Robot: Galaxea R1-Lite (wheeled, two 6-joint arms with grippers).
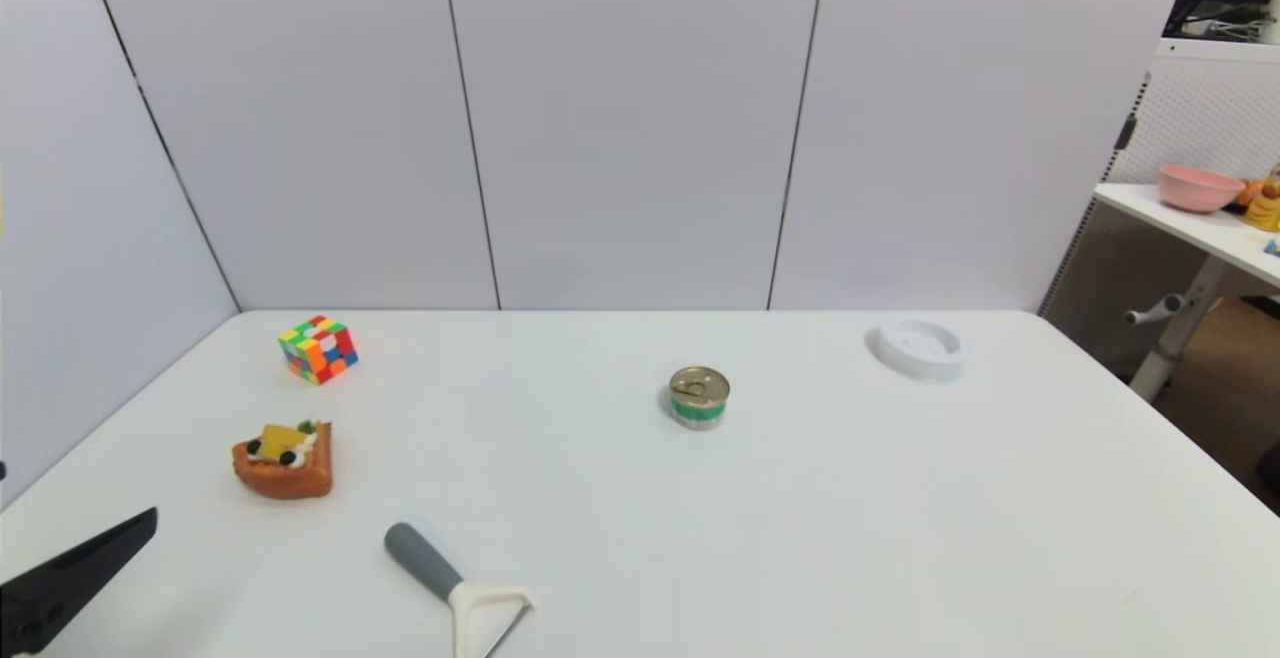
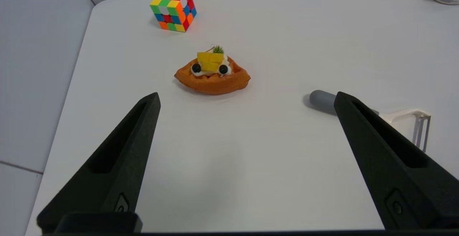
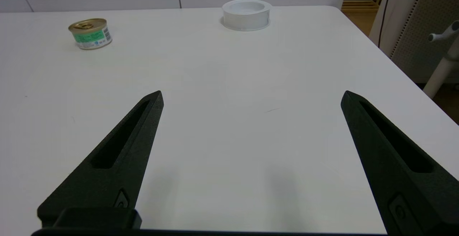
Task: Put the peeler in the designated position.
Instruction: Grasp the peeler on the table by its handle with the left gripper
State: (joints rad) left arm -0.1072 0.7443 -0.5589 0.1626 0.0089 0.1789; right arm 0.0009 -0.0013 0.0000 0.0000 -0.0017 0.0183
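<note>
On table (image 1: 800,538) near front edge: peeler (image 1: 455,583) laid flat, grey handle, cream forked head, thin metal blade. Left gripper (image 2: 247,98) spread wide, nothing held; right gripper (image 3: 251,96) likewise.

On my table (image 1: 900,538) there's a scrambled puzzle cube (image 1: 318,349) far left, a toy waffle slice (image 1: 285,461) just in front of it, a small tin can (image 1: 699,397) mid-table, and a round white dish (image 1: 918,347) far right.

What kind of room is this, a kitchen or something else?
Probably a robot test lab, not a kitchen: a white table fenced by plain grey panels, with unrelated props such as a puzzle cube and a peeler.
</note>
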